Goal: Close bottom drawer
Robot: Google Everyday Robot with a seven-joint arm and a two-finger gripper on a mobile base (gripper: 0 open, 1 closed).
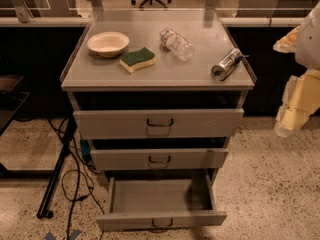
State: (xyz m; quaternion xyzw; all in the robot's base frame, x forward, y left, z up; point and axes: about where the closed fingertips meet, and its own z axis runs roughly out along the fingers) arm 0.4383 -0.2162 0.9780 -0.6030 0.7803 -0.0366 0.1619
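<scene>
At the right edge the hand (294,109) hangs beside the desk (195,70), wide open. Down-left of it, the bottom drawer (161,219) of three stands pulled open.

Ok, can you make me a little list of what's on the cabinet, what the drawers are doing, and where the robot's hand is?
on cabinet top: bowl, sponge, plastic bottle lying down, can lying down
bottom drawer: pulled far out, nothing seen inside
top drawer: much further in
middle drawer: much further in
gripper: in the air, right of the cabinet, touching no drawer
task: not yet done
</scene>
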